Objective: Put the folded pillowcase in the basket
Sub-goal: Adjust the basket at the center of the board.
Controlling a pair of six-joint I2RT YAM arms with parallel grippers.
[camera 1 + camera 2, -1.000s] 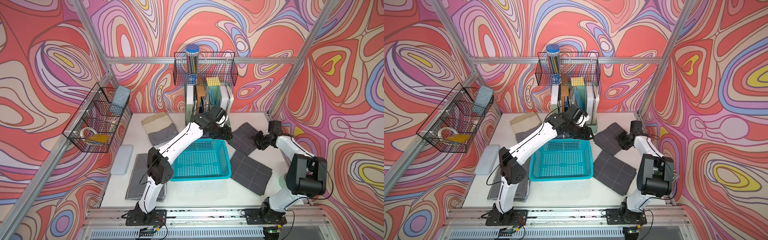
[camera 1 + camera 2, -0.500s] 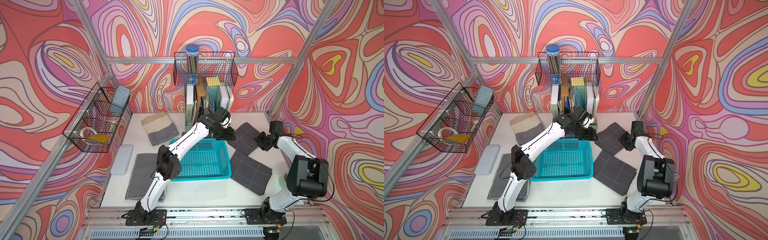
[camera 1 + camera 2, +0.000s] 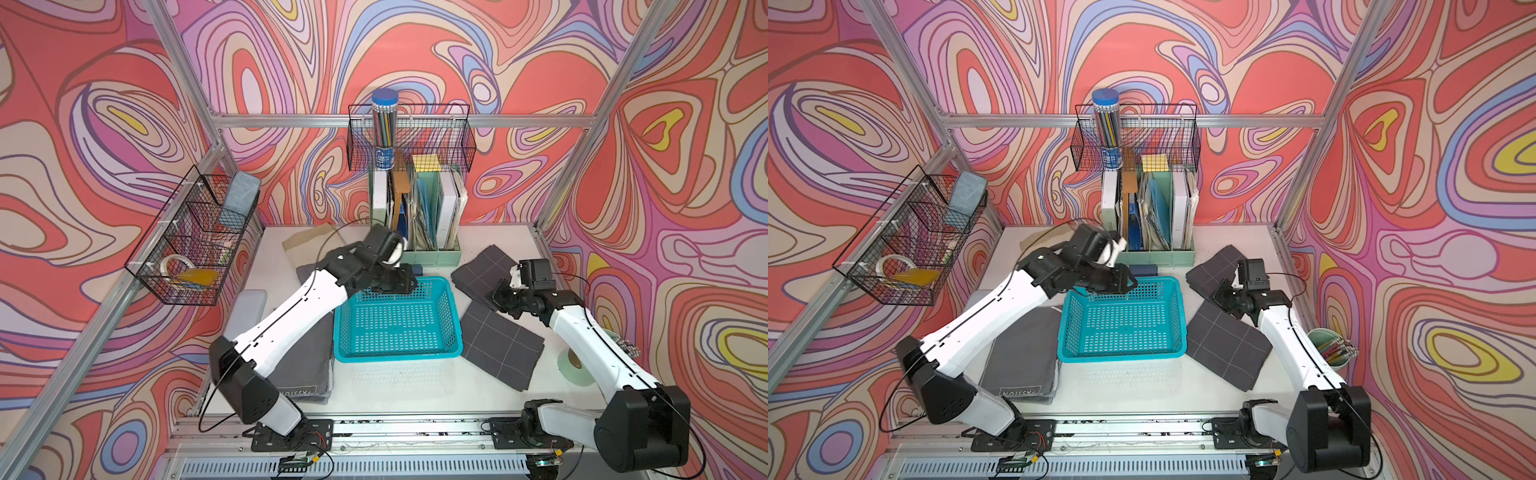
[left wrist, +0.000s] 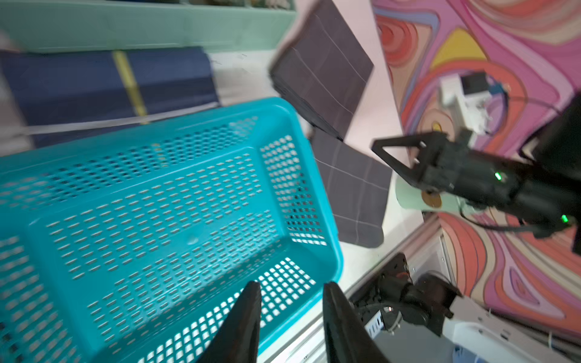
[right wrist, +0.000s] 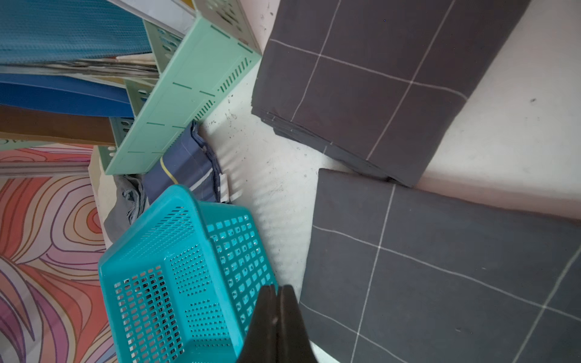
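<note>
1. Turquoise plastic, the basket [image 3: 397, 356] sits mid-table with its perforated floor bare.
2. Your left claw [image 4: 290, 287] hangs above the basket's far side in both top views. Its jaws are partly apart with nothing between them.
3. A navy folded cloth [image 4: 94, 81] lies just behind the far rim, against the green file rack [image 3: 436, 257].
4. Your right claw [image 5: 276, 287] is pinched fully together on nothing. It hangs about where the two checked pillowcases meet.
5. The far checked pillowcase [image 5: 361, 78] lies just beyond, its corner overlapping the near one. Both are outside the basket.
</note>
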